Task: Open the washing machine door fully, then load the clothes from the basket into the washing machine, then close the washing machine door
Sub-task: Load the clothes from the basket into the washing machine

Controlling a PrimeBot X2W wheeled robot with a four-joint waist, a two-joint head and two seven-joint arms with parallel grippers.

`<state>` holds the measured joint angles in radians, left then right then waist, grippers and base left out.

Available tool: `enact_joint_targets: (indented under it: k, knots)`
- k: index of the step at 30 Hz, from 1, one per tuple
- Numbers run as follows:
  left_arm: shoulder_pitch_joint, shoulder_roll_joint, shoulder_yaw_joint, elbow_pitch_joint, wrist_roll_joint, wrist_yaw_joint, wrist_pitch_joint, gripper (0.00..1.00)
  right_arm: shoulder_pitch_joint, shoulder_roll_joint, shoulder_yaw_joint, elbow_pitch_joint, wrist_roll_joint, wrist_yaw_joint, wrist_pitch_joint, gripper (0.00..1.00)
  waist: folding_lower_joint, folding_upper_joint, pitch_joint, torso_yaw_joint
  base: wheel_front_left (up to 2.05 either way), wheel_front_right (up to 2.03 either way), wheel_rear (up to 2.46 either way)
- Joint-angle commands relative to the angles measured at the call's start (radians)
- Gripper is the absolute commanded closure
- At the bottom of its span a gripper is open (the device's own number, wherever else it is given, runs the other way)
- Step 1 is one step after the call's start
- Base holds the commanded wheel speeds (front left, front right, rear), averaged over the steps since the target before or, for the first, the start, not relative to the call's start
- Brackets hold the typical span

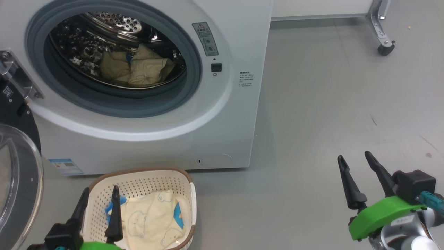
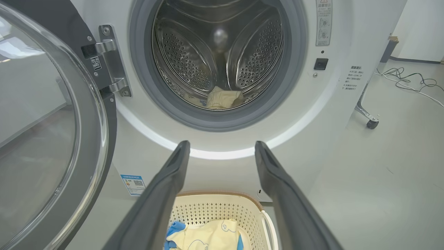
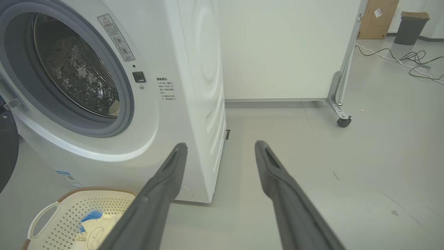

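The washing machine (image 1: 229,114) stands with its door (image 1: 17,180) swung wide open to the left; the glass bowl and black rim show in the left wrist view as the door (image 2: 45,139). Pale yellow clothes (image 1: 137,67) lie inside the steel drum (image 2: 218,52). The cream basket (image 1: 142,184) sits on the floor before the washer, holding a pale yellow garment with blue patches (image 1: 152,217). My left gripper (image 1: 100,208) hovers open over the basket's left side, nothing between its fingers. My right gripper (image 1: 357,165) is open over bare floor at the right, empty.
A white panel on a metal leg with a castor (image 1: 385,48) stands behind and right of the washer. Cables (image 3: 409,57), a cardboard box and a dark bin (image 3: 412,22) lie farther off. Grey floor (image 1: 329,104) spreads to the washer's right.
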<state>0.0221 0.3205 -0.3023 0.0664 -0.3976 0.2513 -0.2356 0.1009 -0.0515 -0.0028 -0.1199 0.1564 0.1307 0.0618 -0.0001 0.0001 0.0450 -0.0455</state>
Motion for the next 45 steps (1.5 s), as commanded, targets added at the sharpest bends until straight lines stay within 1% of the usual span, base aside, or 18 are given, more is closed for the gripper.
enact_joint_targets:
  k: [1,15,22,25,28,33,37,45]
  knots:
    - [-0.027,0.024,0.035,-0.034,-0.005,0.139,0.006,0.0,-0.018,-0.006,0.017,-0.036,-0.007,0.0,-0.001,0.0,0.0001,-0.0001,-0.003,-0.001,0.0,0.0,0.0]
    - [-0.027,0.027,0.028,-0.03,-0.01,0.149,0.015,0.0,-0.021,-0.001,0.029,-0.035,-0.007,0.0,0.003,0.0,0.0001,-0.0001,-0.004,-0.009,0.0,0.0,0.0]
    - [-0.044,0.019,0.022,-0.02,-0.03,0.134,0.026,0.0,-0.03,-0.001,0.035,-0.033,-0.005,0.0,0.001,0.0,0.0001,-0.0001,0.014,-0.014,0.0,0.0,0.0]
    - [-0.065,0.014,0.014,0.01,-0.043,0.119,0.041,0.0,-0.04,-0.001,0.041,-0.033,-0.002,0.0,0.0,0.0,0.0001,-0.0001,0.032,-0.021,0.0,0.0,0.0]
    - [-0.103,0.005,0.007,0.066,-0.064,0.092,0.057,0.0,-0.055,-0.001,0.045,-0.035,-0.001,0.0,-0.003,0.0,0.0001,-0.0001,0.059,-0.025,0.0,0.0,0.0]
    - [-0.207,-0.021,-0.014,0.215,-0.096,0.021,0.065,0.0,-0.097,-0.014,0.071,-0.036,0.0,0.0,-0.004,0.0,0.0001,-0.0001,0.134,-0.04,0.0,0.0,0.0]
    - [-0.309,-0.048,-0.032,0.378,-0.113,-0.034,0.067,0.0,-0.142,-0.022,0.091,-0.036,0.006,0.0,-0.013,0.0,0.0001,-0.0001,0.209,-0.055,0.0,0.0,0.0]
    - [-0.521,-0.09,-0.056,0.711,-0.151,-0.163,0.102,0.0,-0.229,-0.037,0.129,-0.033,0.026,0.0,-0.026,0.0,0.0001,-0.0001,0.392,-0.107,0.0,0.0,0.0]
